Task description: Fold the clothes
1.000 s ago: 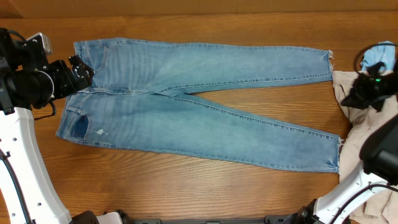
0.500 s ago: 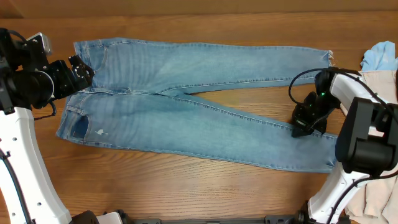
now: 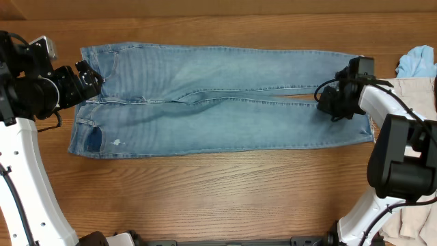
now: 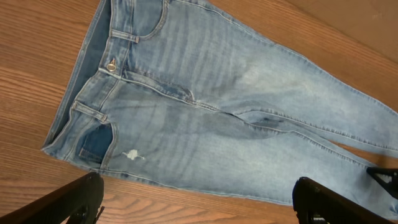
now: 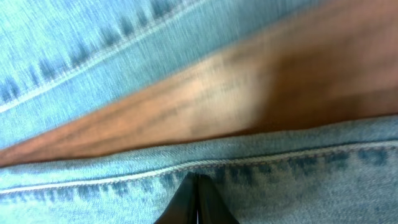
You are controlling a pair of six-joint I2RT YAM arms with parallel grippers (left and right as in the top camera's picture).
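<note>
Wooden table fills your overhead view, with light blue faded jeans spread flat across it. The waistband lies at your left and both legs run to the right, side by side and almost parallel. A thin strip of wood shows between them near the hems. Your left gripper hangs above the waistband end with its fingers spread wide, holding nothing. Your right gripper sits near the hems, fingertips pinched together on the seam edge of the nearer leg. Cream trousers and a light blue cloth lie at the table's right edge.
</note>
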